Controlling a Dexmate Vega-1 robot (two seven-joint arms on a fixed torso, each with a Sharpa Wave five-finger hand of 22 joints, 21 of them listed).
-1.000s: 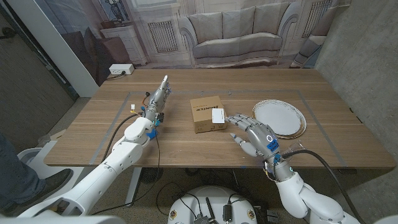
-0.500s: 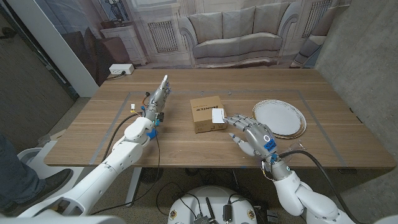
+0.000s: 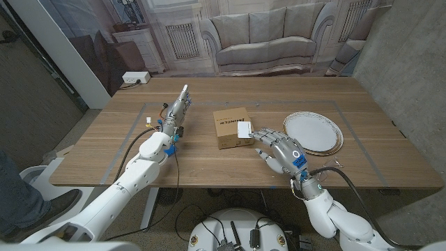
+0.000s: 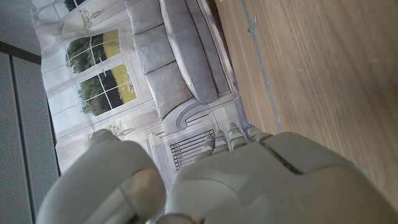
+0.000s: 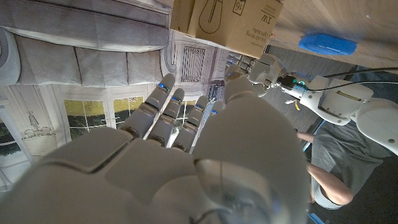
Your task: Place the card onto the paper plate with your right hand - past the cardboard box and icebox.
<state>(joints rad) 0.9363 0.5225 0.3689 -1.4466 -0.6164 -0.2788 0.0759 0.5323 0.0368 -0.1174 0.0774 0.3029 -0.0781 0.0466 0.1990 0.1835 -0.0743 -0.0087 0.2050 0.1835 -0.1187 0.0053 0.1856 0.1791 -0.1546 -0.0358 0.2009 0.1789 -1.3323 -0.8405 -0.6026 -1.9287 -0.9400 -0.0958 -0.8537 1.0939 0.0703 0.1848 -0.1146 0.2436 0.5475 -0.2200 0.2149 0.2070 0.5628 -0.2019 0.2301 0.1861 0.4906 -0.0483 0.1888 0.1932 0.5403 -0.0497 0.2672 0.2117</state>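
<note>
The step in hand looks like the reach for the card (image 3: 244, 130), which lies on top of the box (image 3: 232, 127), at the box's right edge. Nothing is lifted yet. The plate (image 3: 312, 132) waits to the right of the box on the bench (image 3: 209, 164), well apart from the card. No icebox can be made out in these views.

The right hand (image 3: 281, 150) sits just right of the box with its fingers (image 3: 263, 133) spread and reaching toward the card. The fingertips are close to the card's edge, but whether they touch it cannot be told from the head view. The hand holds nothing. In the right wrist view the fingers (image 5: 163, 112) stretch out straight and apart, with the box (image 5: 227, 23) just beyond them.

The next move likely calls for closing thumb and a finger on the card's free edge, where it hangs at the rim of the box, then lifting it clear and carrying it rightward to the plate. A thin card on a flat top may slide rather than lift, so the pinch needs to catch the edge.

The left hand (image 3: 177, 111) is held above the bench left of the box, fingers straight and together, holding nothing.
</note>
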